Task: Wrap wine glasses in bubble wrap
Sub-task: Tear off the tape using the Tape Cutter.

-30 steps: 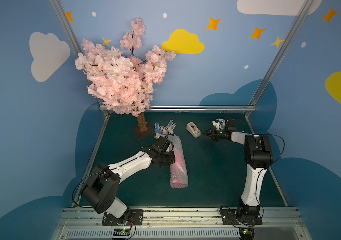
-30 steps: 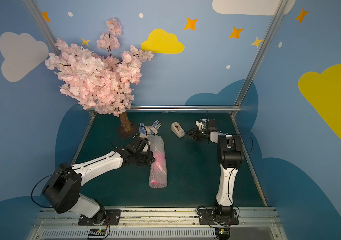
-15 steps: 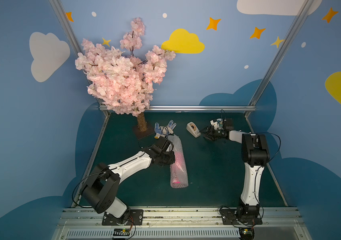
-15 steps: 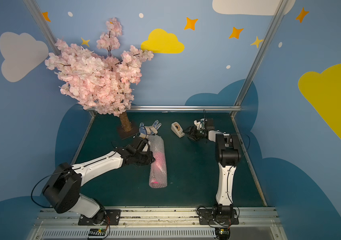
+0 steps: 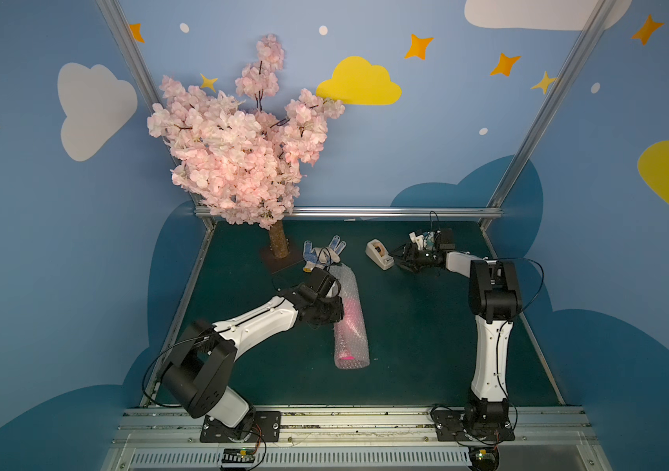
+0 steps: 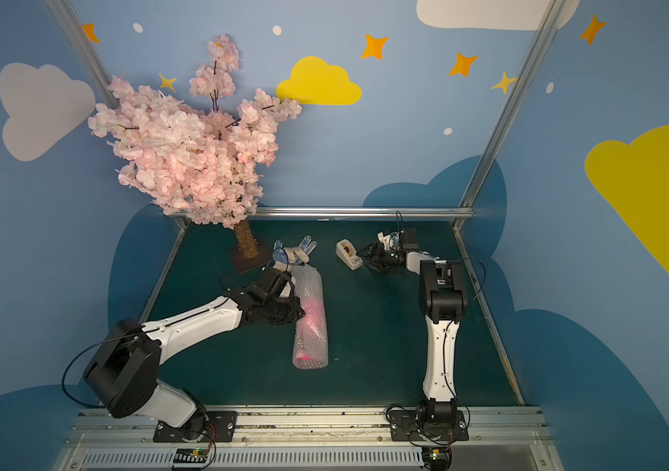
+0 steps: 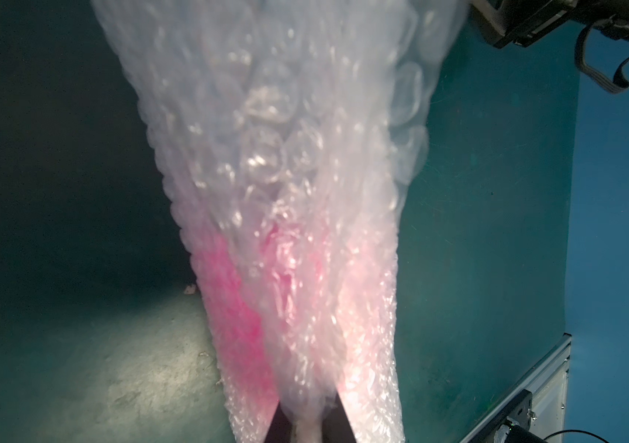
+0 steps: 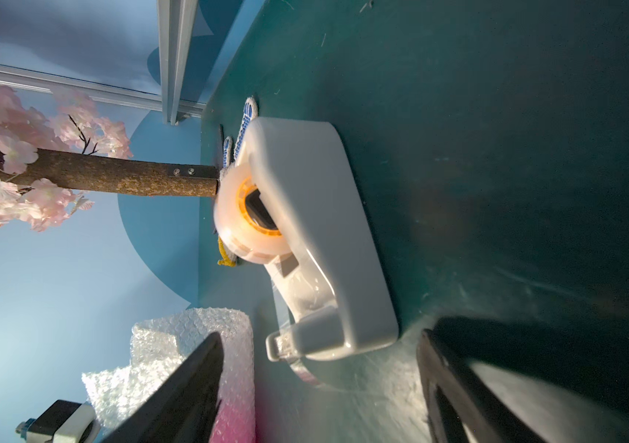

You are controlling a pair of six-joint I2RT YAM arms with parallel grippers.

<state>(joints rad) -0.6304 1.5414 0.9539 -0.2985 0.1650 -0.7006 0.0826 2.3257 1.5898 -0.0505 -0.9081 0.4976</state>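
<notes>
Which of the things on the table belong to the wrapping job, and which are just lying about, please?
Part of the job:
- bubble wrap, rolled around the pink glass
- left tool, pinching the wrap
- tape dispenser, probably for sealing; the open right tool is at it

Lying about:
- glove
- blossom tree

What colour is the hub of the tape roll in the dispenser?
Orange; the hub shows best in the right wrist view.

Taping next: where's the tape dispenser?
In a top view, the white plastic tape dispenser sits back-centre, between the blue-dotted white glove and the open right gripper.
</notes>
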